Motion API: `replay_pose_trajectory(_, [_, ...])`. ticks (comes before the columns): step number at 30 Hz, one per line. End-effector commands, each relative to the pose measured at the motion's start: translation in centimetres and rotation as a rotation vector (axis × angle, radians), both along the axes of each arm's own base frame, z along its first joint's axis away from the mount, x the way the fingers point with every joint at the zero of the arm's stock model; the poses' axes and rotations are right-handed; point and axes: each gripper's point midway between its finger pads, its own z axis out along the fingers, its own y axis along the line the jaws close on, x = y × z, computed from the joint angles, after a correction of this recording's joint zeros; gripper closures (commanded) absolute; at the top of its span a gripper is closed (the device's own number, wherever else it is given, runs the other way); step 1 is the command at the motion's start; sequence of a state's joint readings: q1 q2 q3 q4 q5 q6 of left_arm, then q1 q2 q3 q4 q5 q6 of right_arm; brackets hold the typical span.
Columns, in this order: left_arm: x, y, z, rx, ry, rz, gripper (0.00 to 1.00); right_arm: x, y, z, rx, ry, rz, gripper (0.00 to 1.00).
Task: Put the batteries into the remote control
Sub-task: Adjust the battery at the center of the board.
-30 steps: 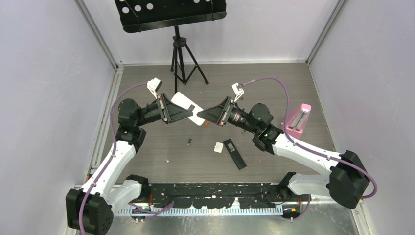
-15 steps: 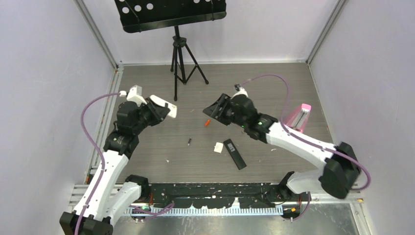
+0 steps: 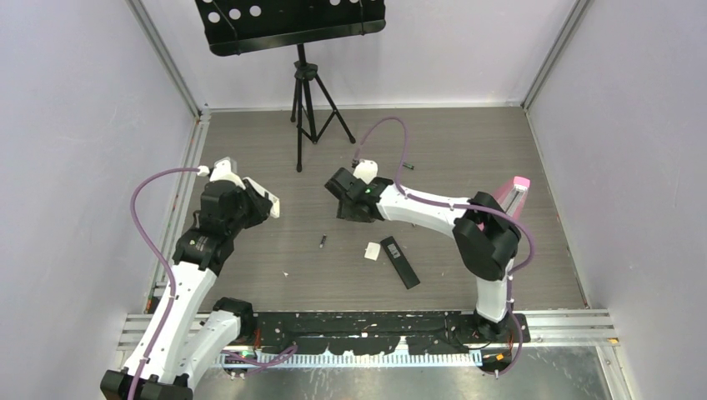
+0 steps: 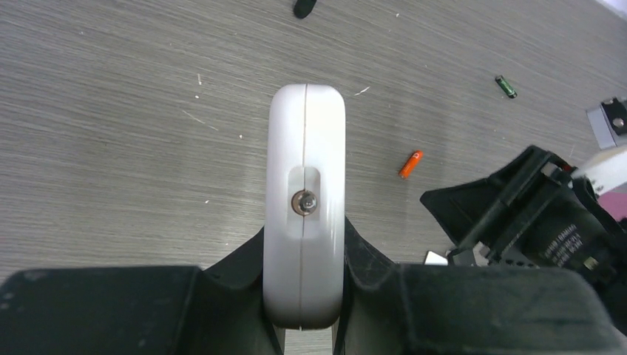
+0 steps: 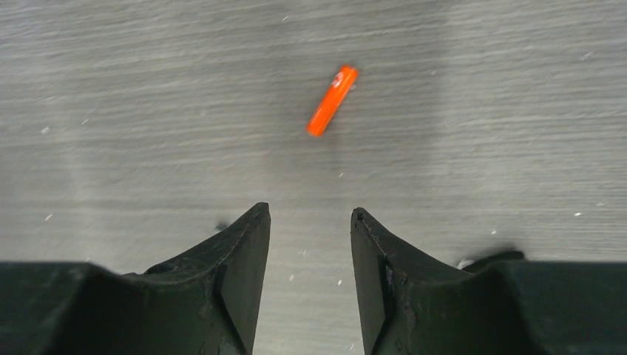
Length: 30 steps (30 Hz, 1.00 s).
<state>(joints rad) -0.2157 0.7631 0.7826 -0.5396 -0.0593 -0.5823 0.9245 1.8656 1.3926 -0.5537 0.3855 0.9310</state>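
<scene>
Grey wood-grain table [image 3: 467, 142] carries the loose batteries. The orange battery [image 5: 332, 100], a short thin cylinder, lies flat just ahead of the right gripper [image 5: 310, 222], whose jaws stand apart with nothing between them; the green battery [image 4: 506, 86] lies further off, and a dark battery [image 3: 323, 242] rests near the black remote [image 3: 399, 262]. The left gripper [image 4: 305, 240] is clamped on the white remote [image 4: 305, 148], seen edge-on with a seam and a small screw; its lower end shows between the fingers, its battery bay cannot be seen, and from above the right arm covers the orange battery.
</scene>
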Motion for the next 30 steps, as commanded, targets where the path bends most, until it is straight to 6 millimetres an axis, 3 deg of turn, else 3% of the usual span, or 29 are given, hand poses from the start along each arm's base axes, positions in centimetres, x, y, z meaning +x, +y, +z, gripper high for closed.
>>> replay_pose_trajectory(1, [0.2,-0.1,1.5,0.007,-0.04,-0.016,1.0,2.5,-1.8,0.7,-0.143,-0.068,-0.045,0.52])
replay_pose_trajectory(6, [0.3,-0.1,1.3,0.011,-0.036,-0.015,1.0,4.2,-1.7,0.7,-0.176,-0.079,0.063,0.57])
replay_pose_trajectory(8, [0.3,0.0,1.4,0.017,-0.039,-0.016,1.0,4.3,-1.3,0.8,-0.207,-0.075,0.241,0.57])
replay_pose_trajectory(9, [0.4,0.0,1.7,0.021,-0.043,-0.02,1.0,4.1,-2.0,0.6,-0.289,-0.073,0.488,0.52])
replay_pose_trajectory(14, [0.3,0.0,2.2,0.029,-0.042,-0.028,1.0,2.9,-3.9,-0.2,-0.338,0.014,0.889,0.39])
replay_pose_trajectory(17, [0.3,0.1,2.3,0.041,-0.036,-0.027,1.0,4.2,-4.7,0.1,-0.386,0.009,0.959,0.35])
replay_pose_trajectory(20, [0.4,0.1,2.6,0.043,-0.036,-0.029,1.0,4.8,-3.7,0.4,-0.343,0.003,1.04,0.33])
replay_pose_trajectory(26, [0.4,0.1,3.5,0.047,-0.053,-0.036,1.0,5.0,-3.6,-1.6,-0.366,0.071,1.144,0.33])
replay_pose_trajectory(30, [0.8,-0.2,3.6,0.043,-0.046,-0.044,1.0,5.2,-2.9,-1.7,-0.353,0.039,1.209,0.33])
